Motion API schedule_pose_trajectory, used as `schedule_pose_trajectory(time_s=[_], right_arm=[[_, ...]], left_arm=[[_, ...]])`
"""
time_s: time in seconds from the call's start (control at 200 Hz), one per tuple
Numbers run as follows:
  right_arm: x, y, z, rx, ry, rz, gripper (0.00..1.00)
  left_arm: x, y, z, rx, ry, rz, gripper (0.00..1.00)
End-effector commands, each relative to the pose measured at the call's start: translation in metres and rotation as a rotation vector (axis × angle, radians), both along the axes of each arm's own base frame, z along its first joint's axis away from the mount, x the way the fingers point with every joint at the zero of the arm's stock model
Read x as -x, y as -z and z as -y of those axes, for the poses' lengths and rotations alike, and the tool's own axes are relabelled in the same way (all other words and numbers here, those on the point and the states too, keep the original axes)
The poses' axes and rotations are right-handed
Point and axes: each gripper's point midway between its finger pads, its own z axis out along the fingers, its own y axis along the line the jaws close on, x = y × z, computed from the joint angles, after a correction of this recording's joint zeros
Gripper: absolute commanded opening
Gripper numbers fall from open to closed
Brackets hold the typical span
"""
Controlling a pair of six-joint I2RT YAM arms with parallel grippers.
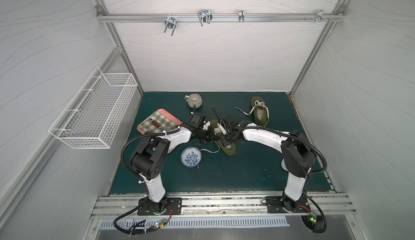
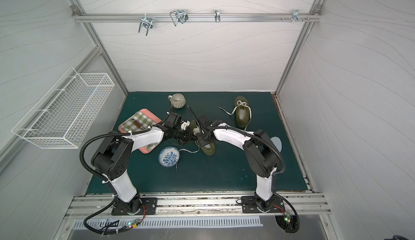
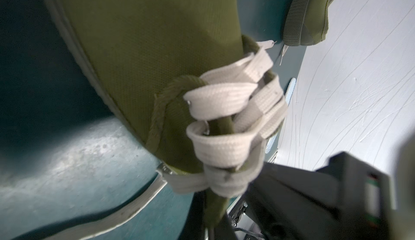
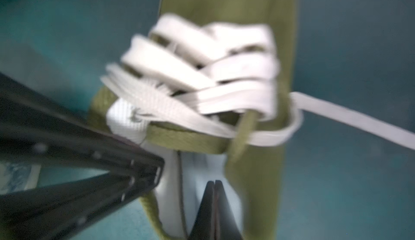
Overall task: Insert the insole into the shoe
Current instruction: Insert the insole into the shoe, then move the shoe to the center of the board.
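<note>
An olive shoe with white laces lies mid-mat, under both grippers. The white insole lies in its opening, partly hidden by the fingers. My left gripper is shut on an olive strip of the shoe's upper that runs out from under the laces. Its black fingers reach the opening's edge in the right wrist view. My right gripper is shut, nothing between its jaws, with its tips against the insole inside the shoe.
A second olive shoe lies at the back right. A striped mug stands at the back, a checked tray at the left and a blue-patterned bowl in front. A pale blue oval shows behind the right arm. A wire basket hangs on the left wall.
</note>
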Motion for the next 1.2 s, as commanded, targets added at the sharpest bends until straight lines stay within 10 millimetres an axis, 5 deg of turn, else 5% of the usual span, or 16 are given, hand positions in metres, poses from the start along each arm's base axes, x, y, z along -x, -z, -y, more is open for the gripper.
schedule_pose_trajectory(time_s=[0.0,0.24,0.37,0.585,0.8,1.195], right_arm=[[-0.013,0.004,0.017,0.074,0.049,0.043,0.0],[-0.01,0.061,0.017,0.146,0.029,-0.057,0.0],[-0.003,0.022,0.012,0.124,-0.001,-0.003,0.0],[0.01,-0.058,0.035,-0.038,0.06,0.062,0.3],[0.018,-0.064,0.082,-0.074,0.14,0.035,0.45],[0.013,-0.074,0.14,-0.071,0.219,0.037,0.51]], left_arm=[[-0.007,-0.006,0.004,0.008,0.016,0.011,0.0],[-0.009,0.0,-0.003,-0.052,0.041,-0.003,0.0],[-0.015,0.0,-0.011,-0.113,0.066,0.001,0.0],[-0.03,-0.005,-0.031,-0.254,0.153,0.021,0.0],[-0.056,-0.006,-0.057,-0.334,0.174,0.029,0.0],[-0.092,0.0,-0.095,-0.479,0.263,0.067,0.0]])
